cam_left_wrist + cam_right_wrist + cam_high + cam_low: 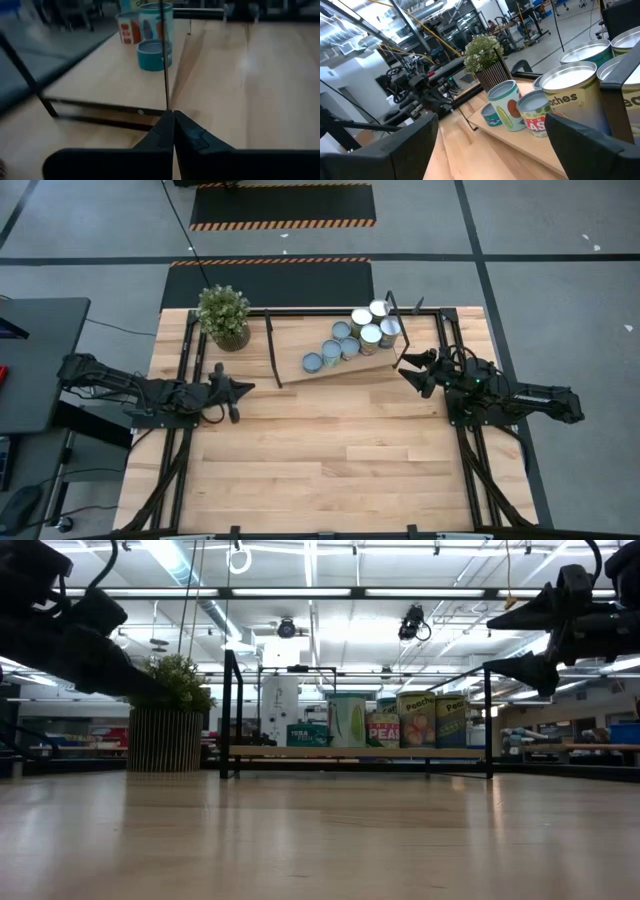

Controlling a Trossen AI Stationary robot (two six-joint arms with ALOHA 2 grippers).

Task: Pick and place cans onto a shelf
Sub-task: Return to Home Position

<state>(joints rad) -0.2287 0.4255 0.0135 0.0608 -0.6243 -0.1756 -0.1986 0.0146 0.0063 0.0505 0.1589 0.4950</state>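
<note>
Several small round cans (349, 347) stand upright on their bases in a cluster on the tilted plywood shelf (290, 345) at the table's far middle. They also show in the low view (400, 720) and the right wrist view (570, 90). My right gripper (405, 370) is open and empty, above the table just off the shelf's right end, pointing at the cans (490, 145). My left gripper (240, 387) is shut and empty, left of the shelf's black rod end frame (164, 60); its tips show in the left wrist view (173, 114).
A potted plant (222, 315) stands at the far left beside the shelf. Black rod frames (272, 350) rise at both shelf ends. The wooden tabletop (330, 450) lies bare toward the near edge. A dark desk (35, 360) stands left of the table.
</note>
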